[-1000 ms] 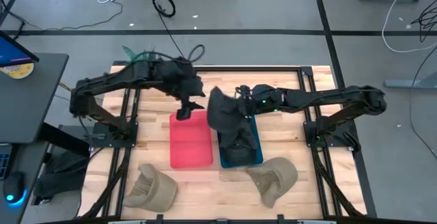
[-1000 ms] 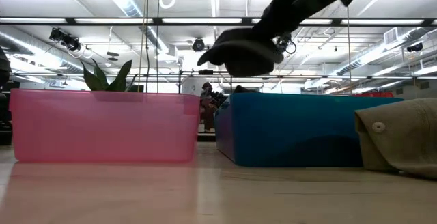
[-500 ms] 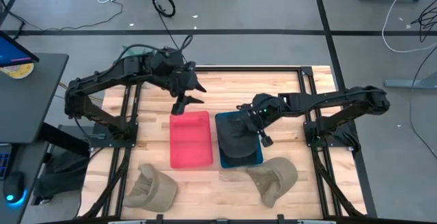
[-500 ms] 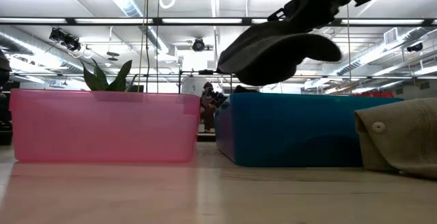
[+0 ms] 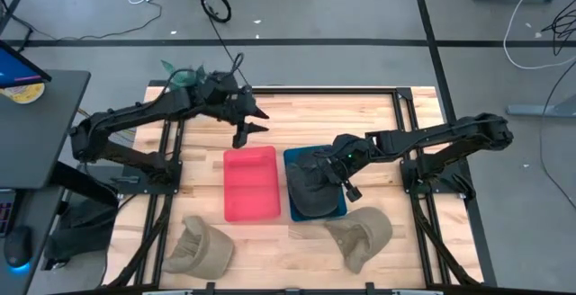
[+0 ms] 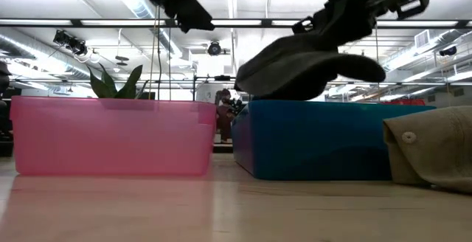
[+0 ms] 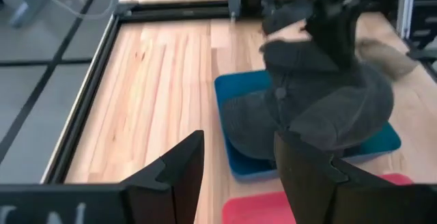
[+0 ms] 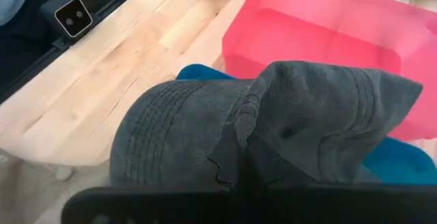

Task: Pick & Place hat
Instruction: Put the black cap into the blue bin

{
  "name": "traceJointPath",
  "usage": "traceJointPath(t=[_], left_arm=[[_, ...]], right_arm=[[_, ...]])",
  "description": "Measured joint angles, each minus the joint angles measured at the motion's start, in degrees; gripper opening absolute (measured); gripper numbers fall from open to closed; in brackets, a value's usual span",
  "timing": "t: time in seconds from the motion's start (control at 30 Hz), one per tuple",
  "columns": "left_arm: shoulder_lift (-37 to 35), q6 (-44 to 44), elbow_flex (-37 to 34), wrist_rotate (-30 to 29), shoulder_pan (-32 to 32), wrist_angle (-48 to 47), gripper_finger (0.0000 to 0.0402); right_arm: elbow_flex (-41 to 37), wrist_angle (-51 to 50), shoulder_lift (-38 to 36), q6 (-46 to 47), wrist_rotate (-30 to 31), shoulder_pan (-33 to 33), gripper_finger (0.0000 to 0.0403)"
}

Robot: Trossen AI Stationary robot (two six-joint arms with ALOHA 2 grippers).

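High view: tabletop (image 5: 360, 115), light wood. Pink bin (image 5: 250, 183) at centre; blue bin (image 5: 335, 171) close beside it at 3 o'clock. Dark hat (image 5: 312, 183) over the blue bin, held by the right gripper (image 5: 342, 171). Two tan hats: one at 7 o'clock (image 5: 200, 246), one at 5 o'clock (image 5: 360, 234). Left gripper (image 5: 247, 130) at 12 o'clock of the pink bin, above the tabletop.

Low view: dark hat (image 6: 306, 68) just at the blue bin's (image 6: 317, 142) rim, brim tilted.

Left wrist view: left gripper (image 7: 235, 176) parted, empty.

Right wrist view: right gripper clamped on the dark hat (image 8: 259, 125); pink bin (image 8: 321, 36) beyond.
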Motion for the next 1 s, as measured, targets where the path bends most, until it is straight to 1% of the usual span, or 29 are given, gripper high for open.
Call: traceJointPath(t=[0.13, 0.3, 0.4, 0.57, 0.77, 1.0], left_arm=[[-4.66, -2.07, -9.50, -0.49, 0.00, 9.09, 0.0181], [-10.52, -5.21, -19.87, -2.51, 0.00, 21.50, 0.0181], [-12.84, -6.54, -24.09, -2.68, -0.27, 25.23, 0.0181], [-15.07, -6.66, -28.82, -2.74, -1.69, 28.97, 0.0181], [-17.49, -8.56, -36.41, -2.89, -2.14, 36.58, 0.0181], [-18.49, -12.77, -45.25, -2.93, -2.15, 48.53, 0.0181]], right_arm=[[-4.22, 5.94, 0.02, 0.99, -0.01, -0.02, 0.0000], [-11.08, 12.88, 0.05, 1.11, -0.13, -0.16, 0.0000], [-14.49, 17.78, 0.02, 1.21, -0.35, -0.68, 0.0000], [-19.02, 24.68, -0.02, 2.71, -0.36, -1.31, 0.0000], [-20.48, 27.05, 2.06, 3.94, 0.02, -1.29, 0.0000], [-20.44, 31.25, 8.45, 4.61, 0.30, -1.29, 0.0000]])
